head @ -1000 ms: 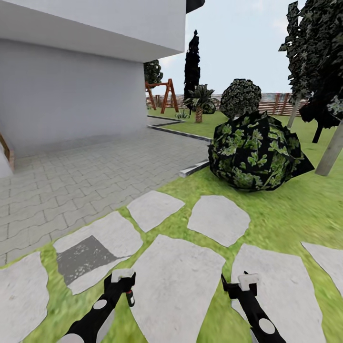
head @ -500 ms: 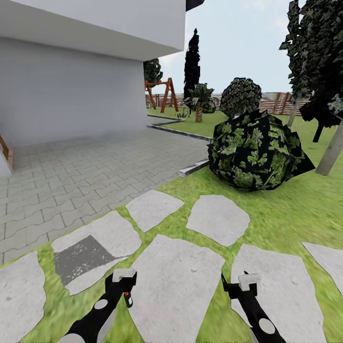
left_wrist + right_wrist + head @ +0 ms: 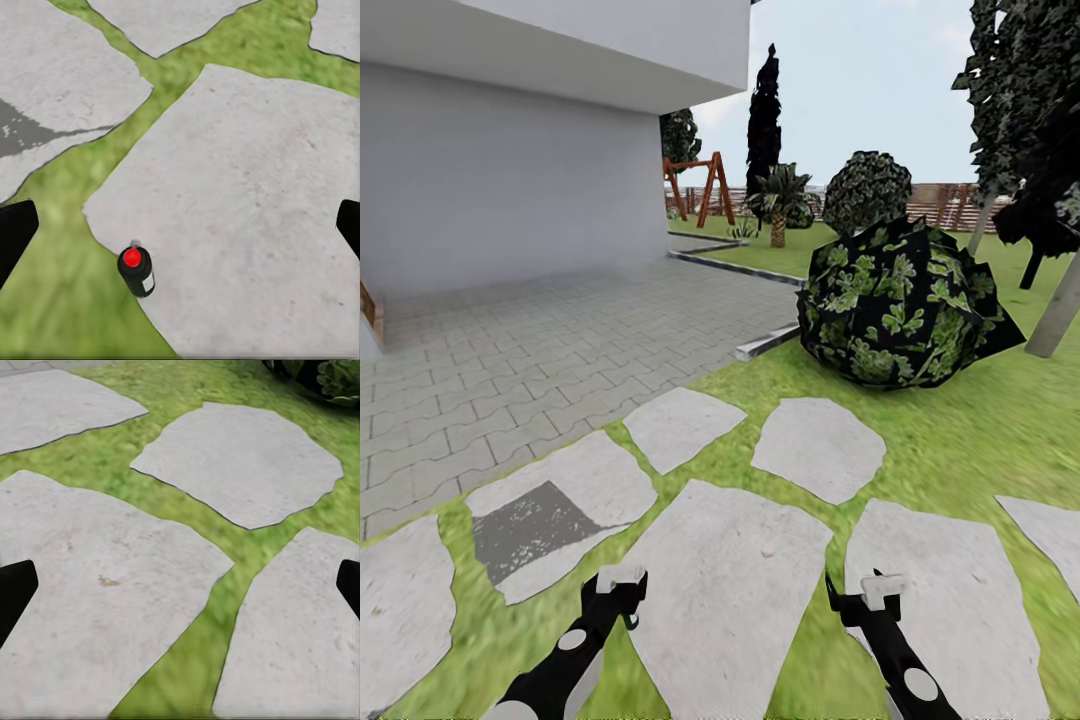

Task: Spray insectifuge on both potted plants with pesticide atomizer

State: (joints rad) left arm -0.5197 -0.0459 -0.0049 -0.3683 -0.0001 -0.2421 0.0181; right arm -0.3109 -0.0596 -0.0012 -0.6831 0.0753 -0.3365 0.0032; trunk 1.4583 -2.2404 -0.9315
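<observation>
The pesticide atomizer [image 3: 136, 271], a small dark bottle with a red top, stands upright at the edge of a pale stepping stone [image 3: 247, 202], next to the grass. My left gripper [image 3: 622, 592] hangs open above it, its dark fingertips [image 3: 13, 232] spread wide at the sides of the left wrist view. In the head view the left gripper covers nearly all of the atomizer. My right gripper [image 3: 868, 594] is open over other stones [image 3: 90, 585], holding nothing. The potted plants are out of view.
Stepping stones [image 3: 815, 450] cross the lawn ahead. A big dark leafy bush [image 3: 900, 310] stands ahead to the right. A grey paved yard [image 3: 530, 350] and house wall [image 3: 510, 190] lie to the left. A swing frame [image 3: 695, 190], trees and a wooden fence [image 3: 945, 205] stand far back.
The whole head view has crept forward, so the camera moved. The atomizer, seen beside the left gripper earlier, has slipped almost wholly behind it. Both grippers stay open.
</observation>
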